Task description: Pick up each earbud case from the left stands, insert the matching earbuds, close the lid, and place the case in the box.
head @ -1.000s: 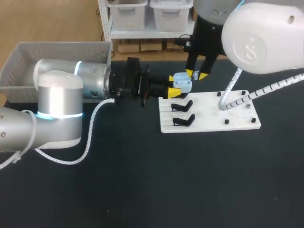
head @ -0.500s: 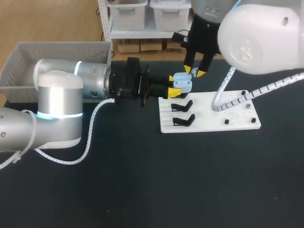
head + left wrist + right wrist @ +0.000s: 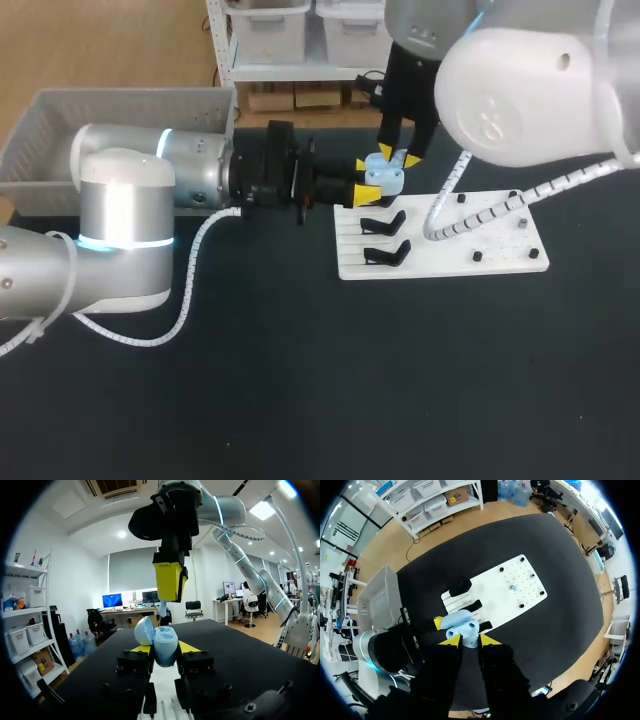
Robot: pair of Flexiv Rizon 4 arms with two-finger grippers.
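Both clamp: left jaws hold the earbud case (image 3: 165,647), opening upward, near the white board's (image 3: 440,255) far edge; right jaws pinch an upright earbud (image 3: 162,609) above.

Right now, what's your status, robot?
Left gripper shut on open earbud case. Right gripper directly above it, holding an earbud. Nothing between them.

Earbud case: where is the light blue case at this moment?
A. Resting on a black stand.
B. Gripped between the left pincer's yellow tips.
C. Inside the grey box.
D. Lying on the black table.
B: in the left wrist view the earbud case sits squeezed between both yellow tips of the left pincer, lid open.
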